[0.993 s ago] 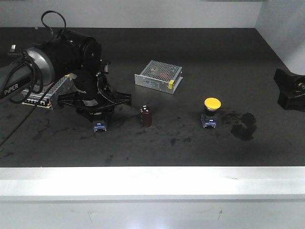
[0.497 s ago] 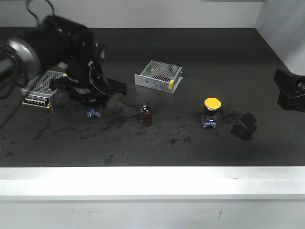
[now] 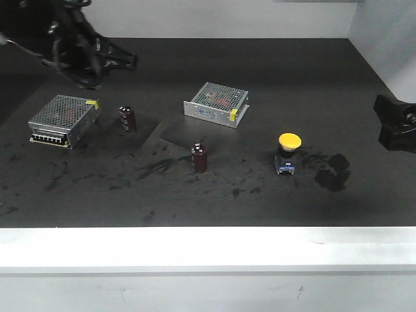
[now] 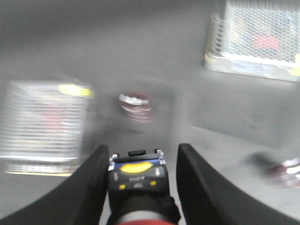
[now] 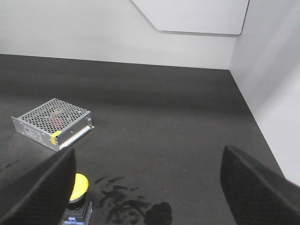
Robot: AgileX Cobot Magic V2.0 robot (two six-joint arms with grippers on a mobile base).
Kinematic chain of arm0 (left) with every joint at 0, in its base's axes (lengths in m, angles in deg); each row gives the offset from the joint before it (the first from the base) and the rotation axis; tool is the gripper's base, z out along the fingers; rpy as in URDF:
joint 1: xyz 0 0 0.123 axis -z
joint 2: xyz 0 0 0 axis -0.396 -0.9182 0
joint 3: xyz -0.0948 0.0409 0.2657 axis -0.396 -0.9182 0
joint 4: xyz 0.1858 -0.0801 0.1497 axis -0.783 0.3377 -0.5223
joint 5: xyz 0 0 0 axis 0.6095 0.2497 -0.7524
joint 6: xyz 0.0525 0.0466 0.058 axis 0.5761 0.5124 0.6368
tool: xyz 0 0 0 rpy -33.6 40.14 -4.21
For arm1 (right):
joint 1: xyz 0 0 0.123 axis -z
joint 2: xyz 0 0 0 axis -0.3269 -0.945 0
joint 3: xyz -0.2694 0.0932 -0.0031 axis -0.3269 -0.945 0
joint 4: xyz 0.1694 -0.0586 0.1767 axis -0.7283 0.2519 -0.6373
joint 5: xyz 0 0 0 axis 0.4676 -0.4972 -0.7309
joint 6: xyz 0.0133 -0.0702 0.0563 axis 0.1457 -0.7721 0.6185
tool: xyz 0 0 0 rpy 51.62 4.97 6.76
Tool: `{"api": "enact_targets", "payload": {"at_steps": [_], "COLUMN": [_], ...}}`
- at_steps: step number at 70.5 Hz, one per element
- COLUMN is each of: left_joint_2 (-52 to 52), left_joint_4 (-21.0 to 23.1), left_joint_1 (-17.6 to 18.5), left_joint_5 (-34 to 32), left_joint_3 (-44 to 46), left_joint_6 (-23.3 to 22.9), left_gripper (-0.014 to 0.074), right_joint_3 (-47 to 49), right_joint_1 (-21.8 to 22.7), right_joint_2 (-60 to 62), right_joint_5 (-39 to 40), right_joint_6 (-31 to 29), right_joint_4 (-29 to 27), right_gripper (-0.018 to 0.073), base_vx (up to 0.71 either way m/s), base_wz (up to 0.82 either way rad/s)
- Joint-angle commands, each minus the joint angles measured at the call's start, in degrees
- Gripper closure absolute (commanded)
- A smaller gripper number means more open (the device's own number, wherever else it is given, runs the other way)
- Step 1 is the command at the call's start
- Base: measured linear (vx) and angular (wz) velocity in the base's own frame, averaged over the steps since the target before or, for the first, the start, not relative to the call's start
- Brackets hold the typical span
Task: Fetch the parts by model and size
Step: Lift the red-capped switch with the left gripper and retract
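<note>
front-left on the dark table (image 3: 97, 201), the spot where the red-capped switch (image 4: 137, 176) stood a second ago is now bare. a little further back, a near capacitor (image 3: 199, 158) stands upright. well to its right the yellow-capped switch (image 3: 289, 153) waits untouched on its black body and blue base. the right gripper (image 5: 147, 154) hangs well to the right of it, jaws spread wide, holding nothing. further back lie the left power supply box (image 3: 65, 120) and the centre power supply box (image 3: 216, 104), with a far capacitor (image 3: 127, 119) just beside the left one. at the far left corner the left gripper (image 3: 84, 55), down on the table a second ago, has risen, blurred with motion. its wrist view shows the jaws narrowed onto the red-capped switch: blue base with a yellow patch facing the camera, black body below, a red rim at the frame's bottom. the first part looks fetched; the yellow one remains.
</note>
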Motion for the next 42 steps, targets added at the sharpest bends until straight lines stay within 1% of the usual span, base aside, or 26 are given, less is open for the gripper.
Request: {"api": "enact_targets", "payload": {"at_steps": [1,14,23,29,34,39,42], "left_joint_2": [7.23,17.87,25.82,30.83,35.54,40.09,42.44], "left_joint_4": [-2.87,-2.6,-3.07,-4.77,-7.33,-9.78,-10.07], "left_joint_1": [0.24,0.24,0.2,-0.77,-2.41,-3.77,-4.17], "left_joint_5": [-7.65,-19.69,-24.71,-27.32,-28.94,-29.87,-30.42], "left_joint_3": [-4.83,-19.53,-27.97,-33.09,-37.24,-40.92,-42.75], "left_joint_6": [-0.23,-0.48,-1.19,-4.69,-7.91,-8.28,-8.28], "left_gripper": [0.0604,0.0604,0.0604,0.0604,0.0604,0.0604,0.0604], "right_joint_3": [1.9,1.9,1.9,1.9,1.9,1.9,1.9], "right_joint_1": [-0.06,-0.06,-0.06,-0.06,-0.06,-0.06,-0.06], "right_joint_2": [0.44,0.44,0.44,0.44,0.44,0.44,0.44], "right_joint_5": [3.84,3.84,3.84,3.84,3.84,3.84,3.84], "right_joint_6": [-0.12,-0.12,-0.13,-0.13,-0.13,-0.13,-0.13], "right_joint_4": [0.63,0.63,0.58,0.58,0.58,0.58,0.58], "right_gripper": [-0.0032,-0.0032,-0.0032,-0.0032,-0.0032,-0.0032,-0.0032], "base_vx": [0.0,0.0,0.0,0.0,0.0,0.0,0.0], "base_wz": [0.0,0.0,0.0,0.0,0.0,0.0,0.0]}}
